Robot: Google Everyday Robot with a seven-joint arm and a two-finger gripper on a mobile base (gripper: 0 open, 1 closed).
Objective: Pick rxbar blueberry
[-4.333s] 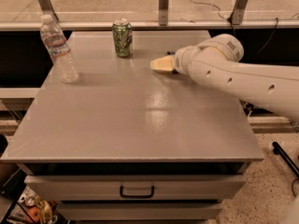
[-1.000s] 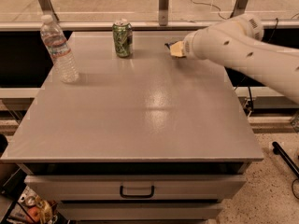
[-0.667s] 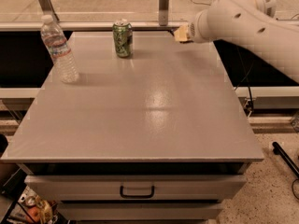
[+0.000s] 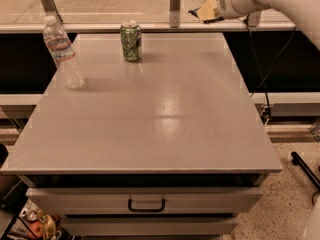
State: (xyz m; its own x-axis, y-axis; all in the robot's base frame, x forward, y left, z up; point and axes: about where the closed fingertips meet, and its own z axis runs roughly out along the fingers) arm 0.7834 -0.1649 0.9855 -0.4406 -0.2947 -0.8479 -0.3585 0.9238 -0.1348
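My gripper (image 4: 201, 12) is raised at the top right, above the far edge of the grey table (image 4: 165, 124), on the end of the white arm. Its tan fingers are shut on a small dark flat thing, the rxbar blueberry (image 4: 192, 13), of which only a dark end sticks out to the left of the fingertips. No bar lies on the table top.
A green soda can (image 4: 131, 42) stands at the table's far middle-left. A clear water bottle (image 4: 63, 54) stands at the far left. A window rail with posts runs behind the table. A drawer with a handle (image 4: 146, 204) is below the front edge. A black cable (image 4: 260, 69) hangs at right.
The arm has risen from the table's far right and moved up and back, carrying the dark bar. The can and bottle have not moved.
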